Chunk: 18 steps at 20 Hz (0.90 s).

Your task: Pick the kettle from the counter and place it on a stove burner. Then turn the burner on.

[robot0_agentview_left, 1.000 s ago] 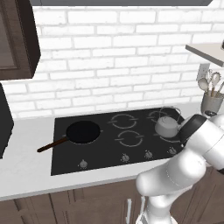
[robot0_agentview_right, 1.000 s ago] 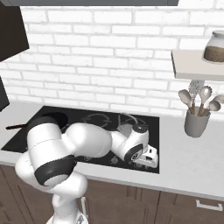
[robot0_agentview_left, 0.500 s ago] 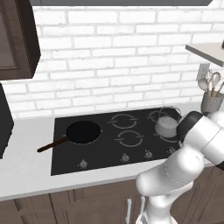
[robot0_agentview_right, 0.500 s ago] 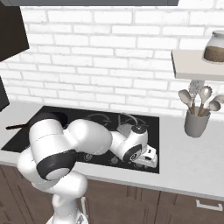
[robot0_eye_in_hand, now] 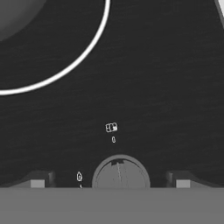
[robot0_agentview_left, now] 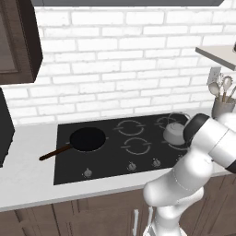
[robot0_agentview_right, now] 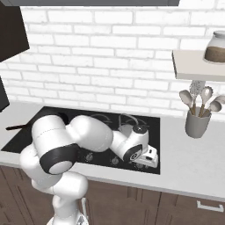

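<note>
The small white-grey kettle (robot0_agentview_left: 174,132) sits upright on the right front stove burner (robot0_agentview_left: 169,146) of the black cooktop (robot0_agentview_left: 110,156), free of my gripper. My gripper (robot0_agentview_right: 147,164) points down at the cooktop's front right corner, in front of the kettle. In the hand view the gripper (robot0_eye_in_hand: 109,181) is open, its fingertips (robot0_eye_in_hand: 37,180) standing wide apart on either side of a round knob (robot0_eye_in_hand: 120,174). They do not touch the knob. A white arc of a burner ring (robot0_eye_in_hand: 70,68) curves above. The pale counter (robot0_agentview_right: 193,162) lies right of the cooktop.
A black pan (robot0_agentview_left: 87,138) with a brown handle rests on the left rear burner. Small knobs (robot0_agentview_left: 132,166) line the cooktop's front edge. A grey utensil holder (robot0_agentview_right: 197,123) with spoons stands at the right by the brick wall, under a shelf (robot0_agentview_right: 197,66) carrying a jar.
The arm's elbow has shifted slightly, and the hand has stayed low at the cooktop's front right. The kettle has not moved. The jaws have stayed open.
</note>
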Motion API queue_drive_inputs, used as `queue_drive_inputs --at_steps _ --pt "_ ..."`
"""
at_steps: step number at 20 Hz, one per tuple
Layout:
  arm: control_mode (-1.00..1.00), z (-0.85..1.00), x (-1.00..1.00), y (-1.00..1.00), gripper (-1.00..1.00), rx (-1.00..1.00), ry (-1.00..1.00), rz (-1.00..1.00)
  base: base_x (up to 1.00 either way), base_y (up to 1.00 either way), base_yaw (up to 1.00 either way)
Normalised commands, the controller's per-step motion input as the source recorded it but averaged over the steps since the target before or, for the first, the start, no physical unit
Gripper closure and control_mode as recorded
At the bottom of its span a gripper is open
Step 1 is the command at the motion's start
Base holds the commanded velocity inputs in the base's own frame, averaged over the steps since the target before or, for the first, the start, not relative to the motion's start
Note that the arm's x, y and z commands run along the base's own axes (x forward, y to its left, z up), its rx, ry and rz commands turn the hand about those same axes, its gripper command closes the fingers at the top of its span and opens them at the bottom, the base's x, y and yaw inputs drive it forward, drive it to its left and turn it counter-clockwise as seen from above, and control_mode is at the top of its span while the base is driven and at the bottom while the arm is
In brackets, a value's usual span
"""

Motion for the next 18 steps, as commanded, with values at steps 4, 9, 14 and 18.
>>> queue_drive_inputs --at_steps 4,9,14,18 --pt "-1.00 -0.41 0.00 0.00 1.00 -0.03 -0.06 0.00 0.00 0.00 0.00" --pt "-1.00 -0.40 0.00 0.00 1.00 -0.03 -0.05 0.00 0.00 0.00 0.00" --pt "-1.00 -0.48 0.00 0.00 1.00 -0.06 -0.06 0.00 0.00 0.00 0.00" --pt "-1.00 -0.39 0.00 0.00 1.00 -0.05 0.00 0.00 0.00 0.00 0.00"
